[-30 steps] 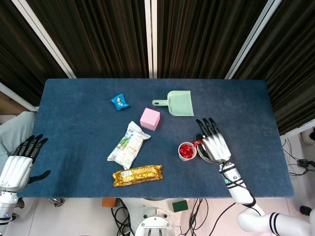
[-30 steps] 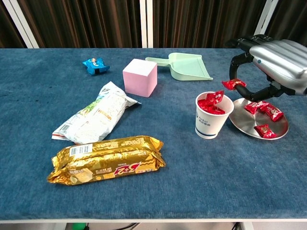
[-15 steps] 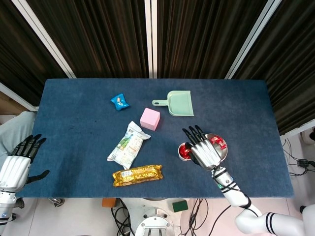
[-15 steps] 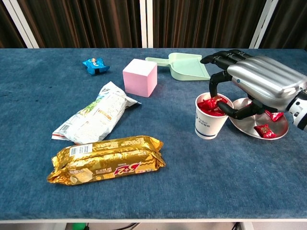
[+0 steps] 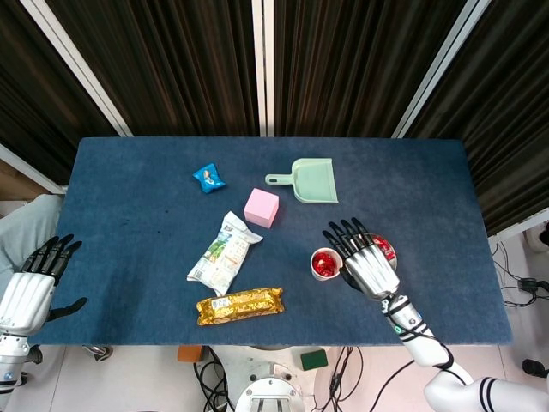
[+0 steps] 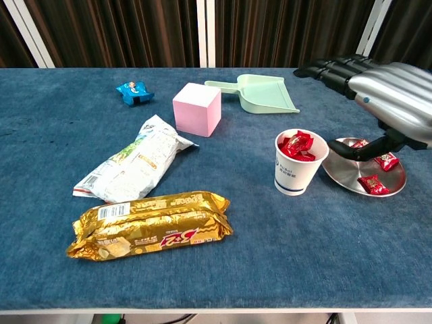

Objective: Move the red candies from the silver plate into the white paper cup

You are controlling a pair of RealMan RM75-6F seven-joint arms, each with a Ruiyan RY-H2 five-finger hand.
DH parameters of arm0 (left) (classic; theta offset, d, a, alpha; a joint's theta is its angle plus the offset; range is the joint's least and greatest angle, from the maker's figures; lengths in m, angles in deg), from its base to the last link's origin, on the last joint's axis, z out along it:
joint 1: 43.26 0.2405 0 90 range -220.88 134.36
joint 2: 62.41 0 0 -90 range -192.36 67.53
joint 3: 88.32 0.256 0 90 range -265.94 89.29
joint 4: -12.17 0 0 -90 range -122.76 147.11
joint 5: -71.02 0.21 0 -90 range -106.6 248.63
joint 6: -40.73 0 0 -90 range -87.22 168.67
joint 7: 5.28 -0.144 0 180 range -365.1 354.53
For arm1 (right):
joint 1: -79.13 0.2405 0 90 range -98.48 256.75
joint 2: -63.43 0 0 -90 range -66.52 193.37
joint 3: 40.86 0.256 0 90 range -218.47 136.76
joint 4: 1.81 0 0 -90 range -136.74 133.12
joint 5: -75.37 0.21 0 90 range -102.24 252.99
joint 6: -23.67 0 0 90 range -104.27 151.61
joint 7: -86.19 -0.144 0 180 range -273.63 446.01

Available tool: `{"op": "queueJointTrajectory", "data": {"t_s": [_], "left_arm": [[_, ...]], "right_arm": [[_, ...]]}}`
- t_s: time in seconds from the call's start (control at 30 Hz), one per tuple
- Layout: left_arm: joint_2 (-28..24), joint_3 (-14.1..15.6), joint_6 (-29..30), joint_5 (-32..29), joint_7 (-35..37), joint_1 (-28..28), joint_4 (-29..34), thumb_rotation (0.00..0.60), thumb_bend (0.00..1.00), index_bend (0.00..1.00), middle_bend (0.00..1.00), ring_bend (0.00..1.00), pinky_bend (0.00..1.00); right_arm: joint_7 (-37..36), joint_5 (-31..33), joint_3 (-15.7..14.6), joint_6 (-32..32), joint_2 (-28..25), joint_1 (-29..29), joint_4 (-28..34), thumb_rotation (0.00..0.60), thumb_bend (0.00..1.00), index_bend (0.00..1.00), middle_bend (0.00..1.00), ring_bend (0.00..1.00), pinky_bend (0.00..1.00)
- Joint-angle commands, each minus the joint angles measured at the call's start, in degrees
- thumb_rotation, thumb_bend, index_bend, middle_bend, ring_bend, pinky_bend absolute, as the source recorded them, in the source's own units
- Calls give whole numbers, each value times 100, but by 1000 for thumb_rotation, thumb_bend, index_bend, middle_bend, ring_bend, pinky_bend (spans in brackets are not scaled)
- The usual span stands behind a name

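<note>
The white paper cup (image 6: pixel 297 164) (image 5: pixel 326 263) stands near the table's right front, heaped with red candies (image 6: pixel 297 145). Just right of it lies the silver plate (image 6: pixel 345 179) (image 5: pixel 388 249) with three red candies (image 6: pixel 375 184) left on it. My right hand (image 6: pixel 388 98) (image 5: pixel 367 262) hovers above the plate, fingers spread and extended, thumb reaching toward the cup's rim, holding nothing. My left hand (image 5: pixel 33 286) hangs off the table's left front corner, fingers apart and empty; the chest view does not show it.
A gold snack pack (image 6: pixel 150 223), a white-green chip bag (image 6: pixel 135 167), a pink cube (image 6: pixel 197 109), a green dustpan (image 6: pixel 260 92) and a blue candy wrapper (image 6: pixel 133 92) lie left of and behind the cup on the blue table (image 6: pixel 216 270).
My right hand carried a red candy from above the plate to the cup, let it go there, and has drawn back over the plate with spread fingers. The left hand stayed still.
</note>
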Motion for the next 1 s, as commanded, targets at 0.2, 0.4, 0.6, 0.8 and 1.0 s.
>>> {"op": "queueJointTrajectory", "data": {"t_s": [0.2, 0.4, 0.6, 0.8, 1.0], "left_arm": [[3, 6, -16, 13, -27, -10, 15, 600, 88, 109, 68, 40, 177], [16, 8, -36, 7, -75, -15, 34, 600, 88, 109, 68, 41, 177], [17, 7, -58, -3, -84, -24, 40, 600, 88, 109, 68, 41, 177], [8, 2, -56, -13, -45, -25, 23, 600, 88, 109, 68, 40, 177], [7, 3, -47, -9, -24, -22, 10, 600, 88, 109, 68, 41, 177]], "right_arm": [[-142, 494, -213, 372, -531, -303, -261, 600, 341, 186, 5, 0, 0], [-129, 714, -320, 842, -552, -293, -528, 600, 341, 279, 2, 0, 0], [123, 812, -322, 1126, -563, -220, -549, 600, 342, 332, 1, 0, 0], [386, 923, -276, 1272, -577, -173, -442, 600, 341, 363, 0, 0, 0], [638, 1074, -221, 1453, -548, -98, -376, 600, 341, 371, 0, 0, 0]]}}
